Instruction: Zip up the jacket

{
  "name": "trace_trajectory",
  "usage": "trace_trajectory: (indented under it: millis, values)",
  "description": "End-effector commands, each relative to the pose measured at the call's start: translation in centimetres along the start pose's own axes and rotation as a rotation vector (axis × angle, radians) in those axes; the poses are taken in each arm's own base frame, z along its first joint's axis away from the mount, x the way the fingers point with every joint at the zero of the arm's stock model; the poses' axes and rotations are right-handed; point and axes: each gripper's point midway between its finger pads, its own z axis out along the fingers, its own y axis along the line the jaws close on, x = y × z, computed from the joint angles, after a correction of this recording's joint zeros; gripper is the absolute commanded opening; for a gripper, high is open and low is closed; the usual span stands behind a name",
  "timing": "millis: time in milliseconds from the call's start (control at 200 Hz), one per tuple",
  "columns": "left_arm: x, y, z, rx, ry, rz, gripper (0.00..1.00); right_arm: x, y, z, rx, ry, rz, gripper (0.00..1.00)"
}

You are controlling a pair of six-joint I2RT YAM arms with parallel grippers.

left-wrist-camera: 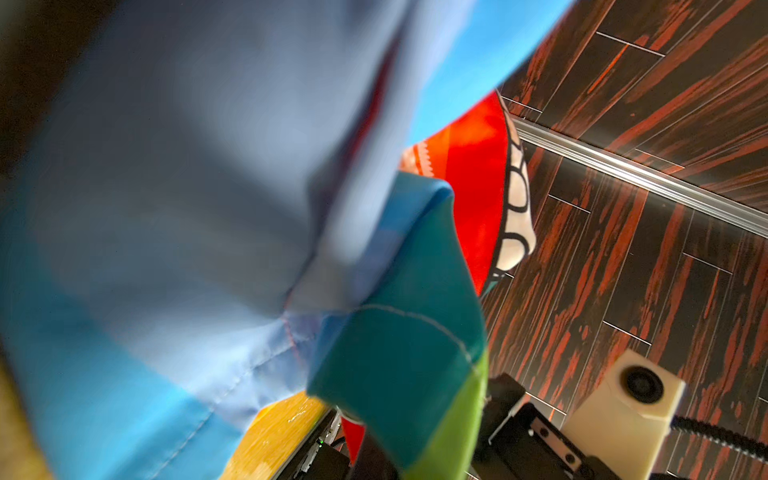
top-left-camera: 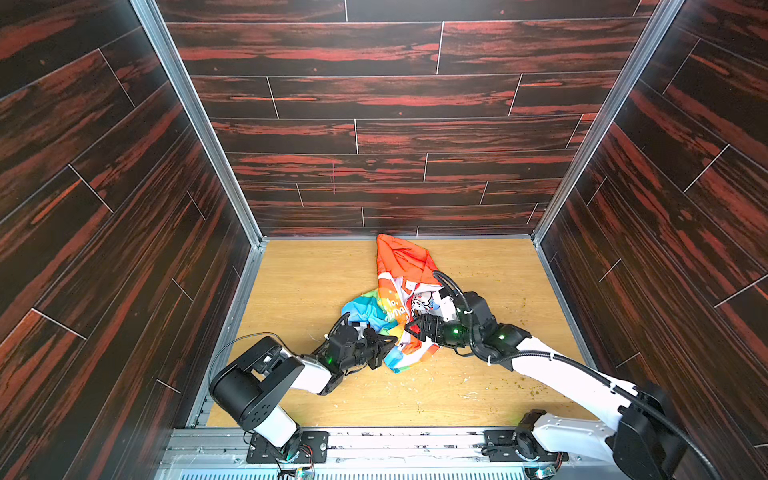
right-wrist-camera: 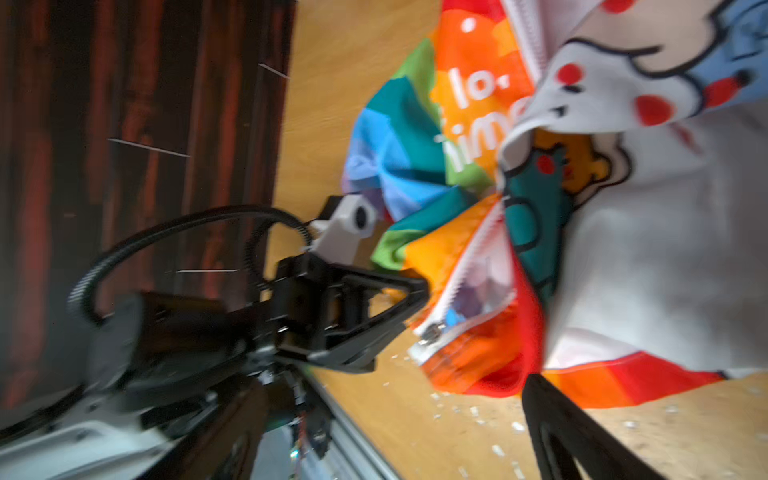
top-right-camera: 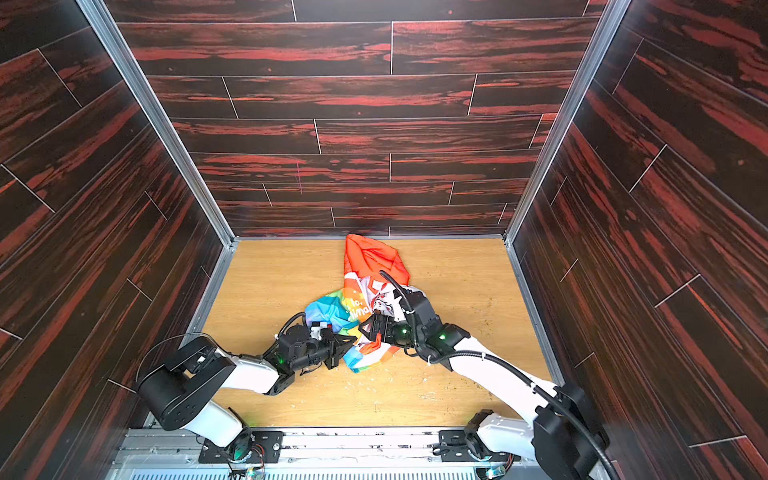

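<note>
Left gripper (top-left-camera: 390, 344) clamped on jacket (top-left-camera: 401, 266) hem by zip bottom, prob. to anchor it so slider (right-wrist-camera: 430, 332) can run. Right gripper (top-left-camera: 409, 328) jaws apart, nothing held, just beside zip. Jacket bunched mid-table (top-left-camera: 307, 291), hood reaching back wall (top-left-camera: 374, 137). Free room both sides; tight btwn the two grippers.

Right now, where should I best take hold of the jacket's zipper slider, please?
Probably pinch the silver zipper slider at the jacket hem, approaching from the table beyond the hem: the teeth open away from there, and the left gripper clamps the fabric beside it.
</note>
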Motion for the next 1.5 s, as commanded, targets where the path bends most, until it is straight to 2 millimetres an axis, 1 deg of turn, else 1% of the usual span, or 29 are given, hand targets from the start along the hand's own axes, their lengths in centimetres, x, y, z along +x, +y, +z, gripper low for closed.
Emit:
trace_trajectory:
  millis: [0, 10, 55, 75, 105, 120, 140, 190, 210, 316, 466, 571, 621, 636, 737, 842, 917, 967, 1032, 1112, 1192, 1238, 1308, 1363, 1473, 1498]
  values:
    - [0.7, -2.4, 0.4, 0.067, 0.026, 0.046, 0.0, 1.3, 1.9, -0.4, -0.154, 0.042, 0.192, 0.69]
    - [0.6, -2.5, 0.4, 0.068, 0.025, 0.048, 0.0, 1.2, 2.0, -0.5, -0.165, 0.038, 0.207, 0.66]
    - [0.7, -2.8, 0.5, 0.07, 0.029, 0.053, 0.0, 1.6, 1.5, -0.5, -0.178, 0.029, 0.287, 0.54]
    - [0.8, -2.8, 0.5, 0.067, 0.032, 0.055, 0.0, 1.8, 1.0, -0.5, -0.175, 0.026, 0.323, 0.51]
    - [0.8, -2.9, 0.6, 0.064, 0.032, 0.057, 0.0, 2.3, 0.5, -0.5, -0.168, 0.032, 0.377, 0.5]
    - [0.8, -2.9, 0.6, 0.063, 0.032, 0.058, 0.0, 2.0, 0.2, -0.5, -0.158, 0.004, 0.402, 0.51]
    - [0.9, -3.0, 0.7, 0.063, 0.034, 0.061, 0.0, 2.1, -0.1, -0.5, -0.158, -0.007, 0.431, 0.53]
    - [1.0, -3.0, 0.8, 0.056, 0.039, 0.065, 0.0, 2.3, -0.5, -0.5, -0.166, -0.037, 0.491, 0.65]
    - [1.0, -3.0, 0.9, 0.052, 0.04, 0.066, 0.0, 2.6, -0.7, -0.4, -0.165, -0.044, 0.513, 0.68]
    - [1.0, -3.2, 1.0, 0.05, 0.042, 0.064, 0.0, 2.3, -0.9, 0.1, -0.211, -0.105, 0.587, 0.73]
    - [1.0, -3.7, 1.1, 0.059, 0.039, 0.058, 0.0, 1.7, -1.0, 1.4, -0.274, -0.16, 0.654, 0.76]
    - [1.1, -4.2, 1.4, 0.065, 0.046, 0.056, 0.0, 2.0, -1.2, 2.2, -0.314, -0.183, 0.706, 0.77]
    - [1.0, -4.3, 1.4, 0.07, 0.046, 0.052, 0.0, 2.4, -1.8, 2.7, -0.301, -0.185, 0.722, 0.77]
    - [1.1, -4.5, 1.4, 0.073, 0.046, 0.053, 0.0, 2.1, -1.4, 2.6, -0.326, -0.19, 0.718, 0.77]
    - [1.1, -4.6, 1.4, 0.076, 0.047, 0.049, 0.0, 2.3, -1.6, 3.1, -0.336, -0.193, 0.715, 0.77]
    - [1.3, -4.8, 1.3, 0.079, 0.048, 0.043, 0.0, 1.9, -2.3, 2.9, -0.337, -0.237, 0.716, 0.76]
    - [1.5, -4.6, 1.2, 0.073, 0.053, 0.042, 0.0, 1.8, -2.6, 2.9, -0.34, -0.253, 0.716, 0.71]
    - [1.6, -4.5, 1.2, 0.07, 0.058, 0.041, 0.0, 1.7, -2.7, 3.0, -0.349, -0.259, 0.714, 0.63]
    - [1.7, -4.4, 1.2, 0.066, 0.061, 0.04, 0.0, 1.6, -2.8, 3.0, -0.361, -0.264, 0.716, 0.56]
    - [1.8, -4.2, 1.0, 0.064, 0.062, 0.038, 0.0, 1.4, -2.8, 3.2, -0.381, -0.265, 0.718, 0.44]
    - [1.9, -4.2, 1.0, 0.064, 0.065, 0.037, 0.0, 1.3, -2.8, 3.4, -0.391, -0.268, 0.721, 0.34]
    - [1.9, -4.2, 0.9, 0.063, 0.064, 0.036, 0.0, 1.4, -2.9, 3.5, -0.39, -0.267, 0.723, 0.31]
    - [2.0, -4.3, 0.8, 0.065, 0.065, 0.039, 0.0, 1.3, -3.0, 3.6, -0.386, -0.271, 0.722, 0.3]
    - [2.0, -4.3, 0.8, 0.064, 0.065, 0.04, 0.0, 1.3, -3.1, 3.7, -0.382, -0.272, 0.725, 0.25]
    - [2.1, -4.2, 0.6, 0.06, 0.067, 0.039, 0.0, 1.1, -3.1, 3.8, -0.389, -0.279, 0.725, 0.2]
    - [2.1, -4.2, 0.7, 0.059, 0.067, 0.038, 0.0, 1.2, -3.2, 3.9, -0.387, -0.277, 0.725, 0.18]
